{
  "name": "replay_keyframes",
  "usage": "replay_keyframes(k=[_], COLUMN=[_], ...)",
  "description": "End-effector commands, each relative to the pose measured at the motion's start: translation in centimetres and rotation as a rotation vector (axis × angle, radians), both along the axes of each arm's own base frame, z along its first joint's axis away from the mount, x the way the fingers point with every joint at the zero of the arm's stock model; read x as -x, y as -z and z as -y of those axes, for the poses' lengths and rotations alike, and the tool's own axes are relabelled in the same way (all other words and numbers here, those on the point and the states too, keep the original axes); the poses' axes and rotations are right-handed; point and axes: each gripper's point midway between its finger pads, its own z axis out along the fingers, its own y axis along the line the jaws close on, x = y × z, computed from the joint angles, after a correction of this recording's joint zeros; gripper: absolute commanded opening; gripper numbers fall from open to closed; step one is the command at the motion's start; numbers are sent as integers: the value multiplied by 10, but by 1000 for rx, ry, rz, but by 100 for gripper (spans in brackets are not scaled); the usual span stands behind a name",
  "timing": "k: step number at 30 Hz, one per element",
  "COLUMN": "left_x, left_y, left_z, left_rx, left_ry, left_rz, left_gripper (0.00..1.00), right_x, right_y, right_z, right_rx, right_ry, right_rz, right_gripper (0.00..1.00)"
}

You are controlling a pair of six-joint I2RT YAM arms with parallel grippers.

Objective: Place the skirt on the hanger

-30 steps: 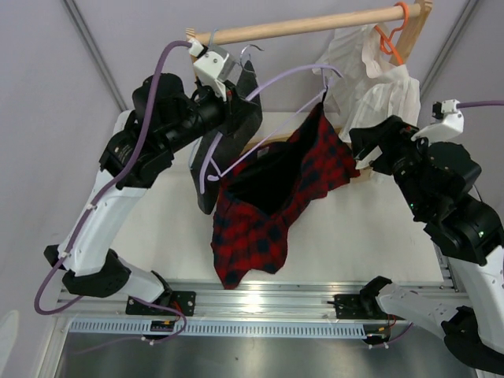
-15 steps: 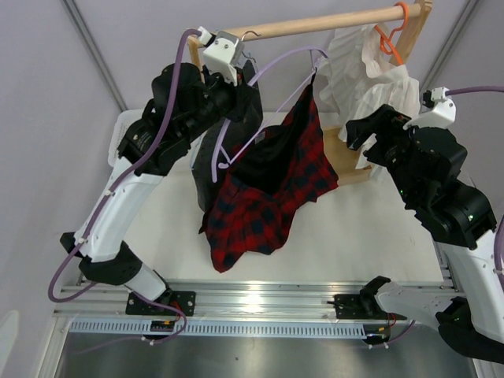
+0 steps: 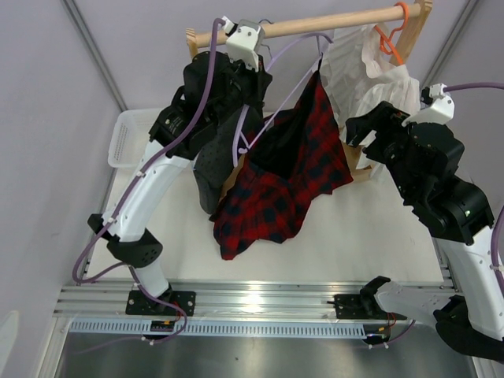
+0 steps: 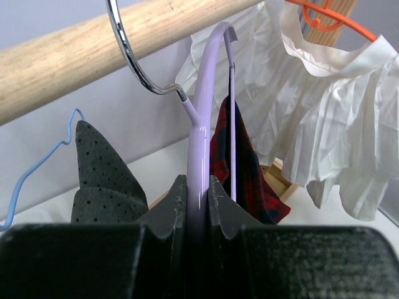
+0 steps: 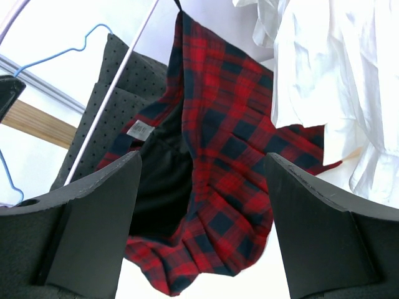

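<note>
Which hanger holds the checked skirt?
Look at the wooden rail across the top. Below it, the left gripper pinches a thin hanger carrying the red plaid skirt. It is pale lilac, unlike the light blue hanger and orange hanger beside it.

The hanger (image 4: 202, 112) vanishes downward into the clamped left pincer (image 4: 197, 187). The left arm (image 3: 157, 189) hides the upper part of the grey garment (image 3: 206, 177).
</note>
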Motion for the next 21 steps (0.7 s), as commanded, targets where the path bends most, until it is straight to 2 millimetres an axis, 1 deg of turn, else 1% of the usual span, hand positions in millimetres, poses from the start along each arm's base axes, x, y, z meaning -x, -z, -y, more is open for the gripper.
replay_keyframes(k=[1, 2, 4, 5, 6, 9, 10, 12, 21], left_x=[6, 4, -4, -5, -9, -15, -20, -23, -44], left_y=[-88, -89, -83, -87, -84, -87, -84, -85, -62], left_z=[-17, -17, -15, -15, -13, -12, -10, -10, 2], left_rx=[203, 207, 197, 208, 202, 212, 208, 210, 176], left_ry=[-45, -51, -74, -79, -87, -104, -117, -125, -138], left_rz=[219, 224, 225, 239, 240, 259, 257, 265, 238], left_gripper=[0, 0, 0, 0, 0, 0, 0, 0, 0], right_x=[2, 2, 2, 2, 1, 2, 2, 2, 1], right_y=[-13, -12, -11, -10, -9, -8, -6, -6, 3], right_z=[2, 3, 3, 3, 2, 3, 3, 3, 0], right_rx=[-17, -16, -14, -15, -15, -21, -20, -20, -17], right_ry=[-2, 1, 1, 0, -4, -3, -2, -3, -16], right_rz=[27, 26, 22, 21, 18, 18, 14, 17, 1], right_gripper=[84, 84, 84, 84, 84, 84, 84, 84, 84])
